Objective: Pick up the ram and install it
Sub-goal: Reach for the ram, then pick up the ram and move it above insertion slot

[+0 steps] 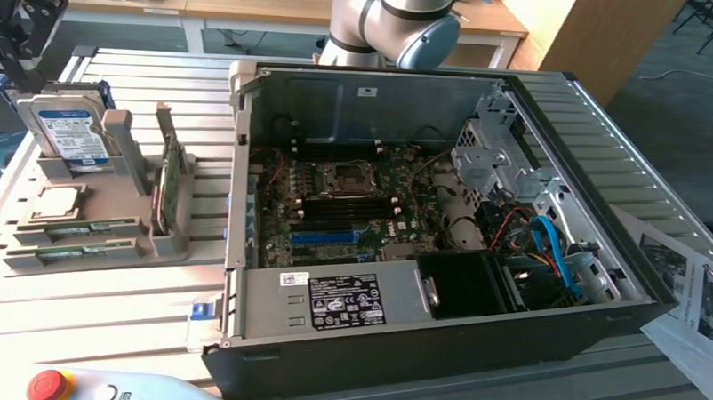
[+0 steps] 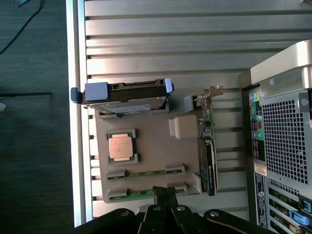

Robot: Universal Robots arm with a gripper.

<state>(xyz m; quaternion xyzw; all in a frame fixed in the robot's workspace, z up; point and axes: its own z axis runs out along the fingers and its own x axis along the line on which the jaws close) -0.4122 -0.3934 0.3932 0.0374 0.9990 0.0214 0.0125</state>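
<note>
Matt grey plastic tray (image 2: 151, 146); ribbed metal table (image 2: 170, 48) (dull sheen).

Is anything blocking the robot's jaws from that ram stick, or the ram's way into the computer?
Nothing visible covers the ram; the gripper, jaws shut, hangs above its grey tray. Toward the open computer case, the upright expansion card and the case's side wall stand between.

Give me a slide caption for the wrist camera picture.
Shut gripper above the ram sticks in the gray holder, which also carries a processor, hard drive and expansion card, beside the computer case.
</note>
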